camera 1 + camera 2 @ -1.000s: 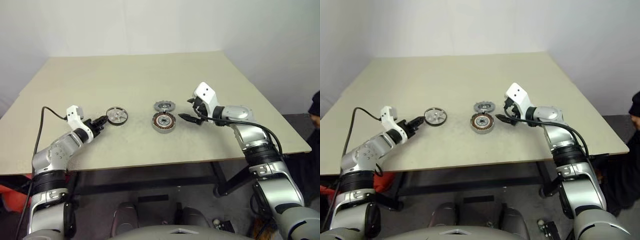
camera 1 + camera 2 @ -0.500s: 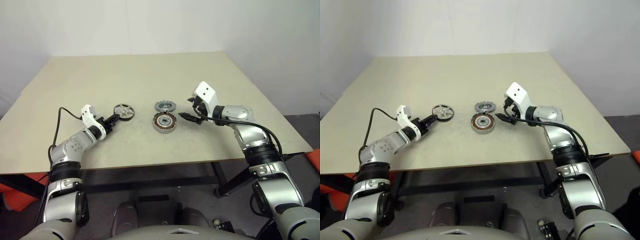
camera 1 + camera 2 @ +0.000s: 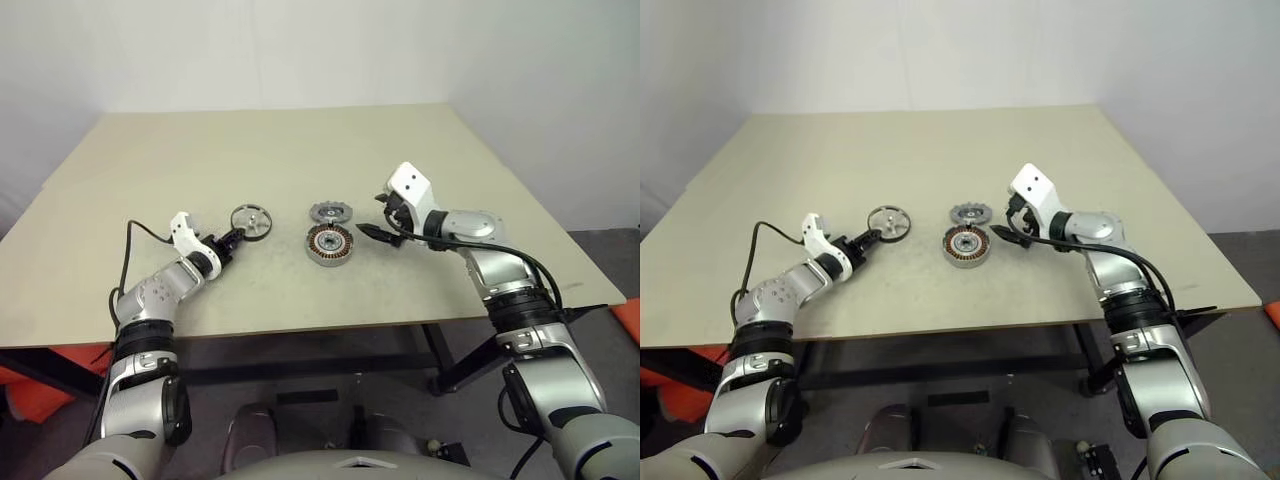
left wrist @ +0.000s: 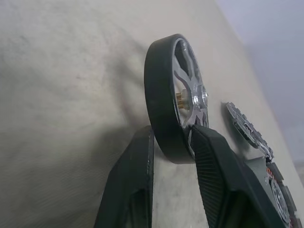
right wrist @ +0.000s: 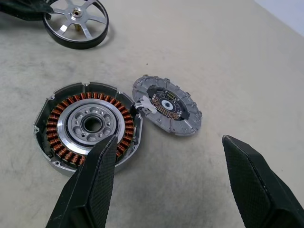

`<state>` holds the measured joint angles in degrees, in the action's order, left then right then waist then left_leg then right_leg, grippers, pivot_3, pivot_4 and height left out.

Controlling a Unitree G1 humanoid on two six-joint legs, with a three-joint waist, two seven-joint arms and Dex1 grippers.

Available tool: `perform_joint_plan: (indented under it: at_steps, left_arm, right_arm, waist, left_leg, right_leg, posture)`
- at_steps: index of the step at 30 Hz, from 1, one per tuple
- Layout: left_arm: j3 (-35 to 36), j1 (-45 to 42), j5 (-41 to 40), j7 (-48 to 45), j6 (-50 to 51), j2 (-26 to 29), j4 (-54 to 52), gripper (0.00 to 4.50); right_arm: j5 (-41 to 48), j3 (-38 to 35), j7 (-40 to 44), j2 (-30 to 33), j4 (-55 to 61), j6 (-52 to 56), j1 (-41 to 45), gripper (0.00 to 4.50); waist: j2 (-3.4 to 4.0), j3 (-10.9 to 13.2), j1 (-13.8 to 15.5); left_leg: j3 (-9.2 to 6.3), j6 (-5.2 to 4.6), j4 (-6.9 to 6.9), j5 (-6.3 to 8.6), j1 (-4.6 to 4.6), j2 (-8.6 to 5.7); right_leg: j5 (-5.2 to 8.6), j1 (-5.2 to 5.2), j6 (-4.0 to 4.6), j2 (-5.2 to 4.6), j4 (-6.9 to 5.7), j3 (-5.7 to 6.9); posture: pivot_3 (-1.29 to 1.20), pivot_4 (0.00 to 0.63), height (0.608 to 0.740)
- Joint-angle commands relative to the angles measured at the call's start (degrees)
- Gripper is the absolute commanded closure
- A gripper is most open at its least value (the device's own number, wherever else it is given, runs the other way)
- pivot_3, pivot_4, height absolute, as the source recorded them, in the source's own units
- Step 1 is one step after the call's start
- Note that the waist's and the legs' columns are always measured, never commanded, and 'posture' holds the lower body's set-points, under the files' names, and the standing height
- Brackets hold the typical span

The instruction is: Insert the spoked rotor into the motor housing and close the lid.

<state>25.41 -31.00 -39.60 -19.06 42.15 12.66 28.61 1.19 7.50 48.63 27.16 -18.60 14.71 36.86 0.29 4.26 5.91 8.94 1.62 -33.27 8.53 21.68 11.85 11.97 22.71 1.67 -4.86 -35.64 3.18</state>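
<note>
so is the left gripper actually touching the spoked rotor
Touching. The left wrist view shows the left gripper with its two fingers pinching the spoked rotor by its dark rim.

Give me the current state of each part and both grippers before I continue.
Dark-rimmed spoked rotor: tilted up on edge, rim pinched by the left gripper, not inserted.
Round silver motor housing with copper windings: flat on the table, open, hub empty.
Notched grey lid: lying beside the housing, off.
Left gripper: shut on the rotor.
Right gripper: open, hovering by the housing, holding nothing.
</note>
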Motion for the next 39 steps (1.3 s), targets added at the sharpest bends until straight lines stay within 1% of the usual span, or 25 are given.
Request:
perform_joint_plan:
  at_steps: [1,7,10,16,17,18,19,20,26,27,28,29,35,36,37,38,39]
  left_arm:
    - [0.15,-1.27,0.07,0.0,-1.03,-0.35,0.65,3.83]
    - [0.08,-1.25,-0.12,-0.9,-1.08,-0.65,0.09,3.83]
    - [0.57,-1.39,-1.19,-1.07,-0.37,-1.07,-0.89,3.83]
    - [3.99,-2.01,-9.75,-0.61,5.21,-4.32,-6.81,3.83]
    - [4.38,-2.03,-11.56,-0.27,6.6,-5.2,-8.37,3.83]
    - [4.64,-2.0,-12.7,0.07,7.53,-5.77,-9.43,3.83]
    - [4.9,-2.17,-14.08,0.42,8.63,-6.48,-10.25,3.83]
    - [5.09,-2.35,-15.29,0.86,9.55,-7.08,-10.83,3.83]
    - [4.85,-3.82,-21.29,2.64,14.52,-9.71,-11.63,3.83]
    - [4.44,-4.02,-21.66,2.87,15.24,-10.11,-11.44,3.83]
    - [3.78,-4.22,-21.62,2.99,15.82,-10.55,-11.01,3.83]
    - [3.31,-4.44,-21.53,3.14,16.19,-10.94,-10.42,3.83]
    - [1.07,-6.24,-20.77,2.91,18.22,-13.1,-6.38,3.83]
    - [0.94,-6.31,-21.19,2.99,19.1,-13.36,-6.22,3.83]
    - [0.77,-6.33,-21.46,3.08,20.02,-13.5,-5.95,3.83]
    - [0.75,-6.38,-21.67,3.17,20.8,-13.63,-5.54,3.83]
    - [0.78,-6.44,-21.73,3.19,21.41,-13.68,-5.0,3.83]
  right_arm:
    - [0.25,-0.44,-0.37,0.08,1.12,-1.16,2.03,0.53]
    - [0.08,-0.51,-0.79,0.23,1.24,-1.26,1.98,0.53]
    - [-0.03,-0.51,-1.1,0.18,1.06,-1.39,2.08,0.53]
    - [-1.52,-0.71,-3.3,0.82,-0.25,-1.4,2.74,0.53]
    - [-1.97,-0.61,-3.55,1.09,-0.66,-1.44,2.85,0.53]
    - [-2.26,-0.53,-3.66,1.24,-0.93,-1.51,2.9,0.53]
    - [-2.28,-0.53,-3.46,1.46,-0.99,-1.55,2.77,0.53]
    - [-2.27,-0.53,-3.21,1.64,-0.91,-1.55,2.61,0.53]
    - [-2.38,-0.54,-1.72,3.66,0.38,-1.57,1.36,0.53]
    - [-2.6,-0.59,-1.89,3.97,0.31,-1.6,1.33,0.53]
    - [-2.69,-0.74,-1.98,4.33,0.25,-1.61,1.28,0.53]
    - [-2.8,-0.84,-2.11,4.68,0.27,-1.57,1.22,0.53]
    - [-3.24,-1.22,-2.15,7.18,1.81,-0.68,-0.3,0.53]
    - [-3.16,-1.3,-2.11,7.56,2.34,-0.46,-0.7,0.53]
    - [-3.1,-1.38,-2.1,7.9,2.98,-0.21,-1.16,0.53]
    - [-3.03,-1.41,-2.1,8.21,3.62,0.02,-1.63,0.53]
    - [-2.99,-1.38,-2.09,8.43,4.22,0.18,-2.05,0.53]
  waist:
    - [0.0,0.0,-0.03]
    - [0.0,0.0,0.07]
    - [0.0,0.0,0.07]
    - [-0.04,0.05,0.29]
    - [-0.25,0.18,-0.04]
    - [-0.29,0.22,-0.12]
    - [-0.23,0.23,-0.05]
    - [-0.25,0.23,-0.1]
    - [-0.34,0.28,-0.1]
    - [-0.43,0.32,-0.26]
    - [-0.39,0.31,-0.25]
    - [-0.33,0.27,-0.1]
    - [-0.35,0.28,0.15]
    - [-0.4,0.29,-0.08]
    - [-0.39,0.28,-0.14]
    - [-0.3,0.25,-0.21]
    - [-0.28,0.23,-0.16]
  left_leg:
    - [0.0,0.0,0.0,0.0,-0.05,0.0]
    - [0.0,0.0,0.01,0.0,-0.09,0.0]
    - [0.0,-0.01,0.02,0.01,-0.06,-0.01]
    - [0.0,-0.04,0.04,0.03,0.01,-0.04]
    - [0.05,-0.05,0.05,0.03,-0.06,0.02]
    - [-0.1,-0.17,-0.11,0.1,-0.18,-0.19]
    - [0.44,-0.29,-0.17,0.19,-0.65,-0.13]
    - [0.47,-0.33,-0.06,0.22,-0.8,-0.11]
    - [0.46,-0.43,0.06,0.29,-0.49,-0.09]
    - [0.43,-0.43,0.07,0.3,-0.51,-0.13]
    - [0.34,-0.52,-0.06,0.36,-0.62,-0.31]
    - [0.5,-0.57,-0.07,0.44,-0.87,-0.54]
    - [0.35,-0.61,0.06,0.52,-0.49,-0.46]
    - [0.37,-0.62,0.06,0.55,-0.49,-0.46]
    - [0.13,-0.65,0.03,0.6,-0.55,-0.56]
    - [0.29,-0.72,0.04,0.66,-0.83,-0.69]
    - [0.27,-0.64,0.09,0.78,-0.9,-0.79]
  right_leg:
    - [0.01,-0.04,-0.01,0.0,0.0,0.0]
    - [0.02,-0.09,-0.03,0.0,0.02,0.0]
    - [-0.07,-0.09,0.11,-0.01,0.05,0.0]
    - [-0.18,-0.07,0.3,-0.06,0.1,0.02]
    - [-0.49,0.48,0.18,0.01,0.74,0.54]
    - [-1.15,0.54,0.46,0.12,0.82,0.4]
    - [-1.15,0.22,0.43,0.11,0.75,0.25]
    - [-1.13,-0.01,0.4,0.08,0.96,0.38]
    - [-1.15,0.14,0.4,0.0,1.02,0.48]
    - [-1.37,0.63,0.67,0.13,1.25,0.57]
    - [-1.59,0.59,0.8,0.28,1.0,0.26]
    - [-1.54,0.47,0.73,0.28,0.95,0.1]
    - [-1.52,0.51,0.69,0.3,1.21,0.26]
    - [-1.59,0.62,0.67,0.3,1.44,0.39]
    - [-2.18,0.91,0.79,0.57,1.85,0.38]
    - [-2.23,0.62,0.75,0.55,1.84,0.27]
    - [-2.22,0.56,0.74,0.54,1.98,0.31]
  posture:
    - [0.0,0.0,0.74]
    - [0.0,0.0,0.74]
    - [0.0,0.0,0.74]
    - [0.0,0.0,0.74]
    - [0.0,0.0,0.74]
    - [0.0,0.0,0.74]
    - [0.0,0.0,0.74]
    - [0.0,0.0,0.74]
    - [0.0,0.0,0.74]
    - [0.0,0.0,0.74]
    - [0.0,0.0,0.74]
    - [0.0,0.0,0.74]
    - [0.0,0.0,0.74]
    - [0.0,0.0,0.74]
    - [0.0,0.0,0.74]
    - [0.0,0.0,0.74]
    - [0.0,0.0,0.74]
